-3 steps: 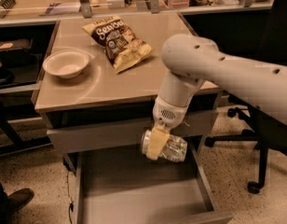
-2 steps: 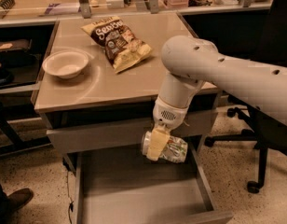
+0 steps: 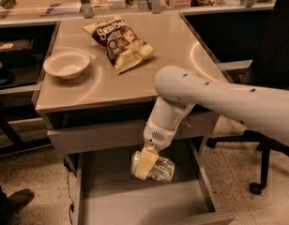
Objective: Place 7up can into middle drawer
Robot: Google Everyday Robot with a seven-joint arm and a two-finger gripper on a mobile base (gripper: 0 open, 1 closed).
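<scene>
Lowered since the earlier frames: arm (image 3: pixel 229 100) and its load, now set further down. Table (image 3: pixel 172 55) is recorded above, middle drawer (image 3: pixel 135 203) pulled open beneath. Chip bag (image 3: pixel 120 42) and bowl (image 3: pixel 67 64) are seen on the tabletop. Gripper (image 3: pixel 145 163) is clamped on the 7up can (image 3: pixel 161 169), held sideways over the drawer's rear floor.

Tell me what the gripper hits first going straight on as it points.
The gripper, clamping the 7up can, points down: likely the bare floor of the middle drawer, depth unclear.
</scene>
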